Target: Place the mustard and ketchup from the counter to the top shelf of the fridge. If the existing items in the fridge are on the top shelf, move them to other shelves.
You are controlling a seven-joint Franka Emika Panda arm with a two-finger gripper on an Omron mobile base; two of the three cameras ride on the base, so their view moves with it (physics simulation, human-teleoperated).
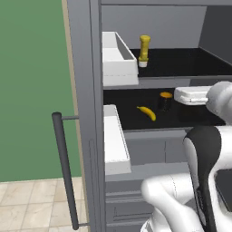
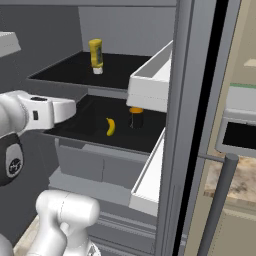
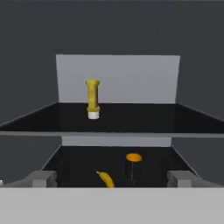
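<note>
Mustard [image 1: 144,50] stands upright on the top shelf [image 1: 190,63] of the fridge [image 1: 84,90], cap down on a white base, well back from the shelf's front edge and toward the door side. One shelf below it lie the banana [image 1: 147,112] and, just beside that, the dark can [image 1: 166,101] with the orange top; both are already off the top shelf. No ketchup can be made out among these things, so by my reading one bottle is placed and the red one remains to be fetched.

About level with the top shelf and in front of the mustard, the gripper [image 3: 112,178] faces into the fridge, its fingers [image 3: 40,178] spread as wide as they go, with nothing between them. It is well clear of the bottle.

Judging by its look, the mustard is a light, narrow plastic squeeze bottle: smooth, somewhat slippery, and likely to give under a hard pinch. Standing tall on a small base, it would tip from a sideways knock. The best hold would be across the middle of the body, below the waisted neck, with moderate force. A ketchup bottle of like build should be taken the same way and set down beside the mustard, apart from it.
</note>
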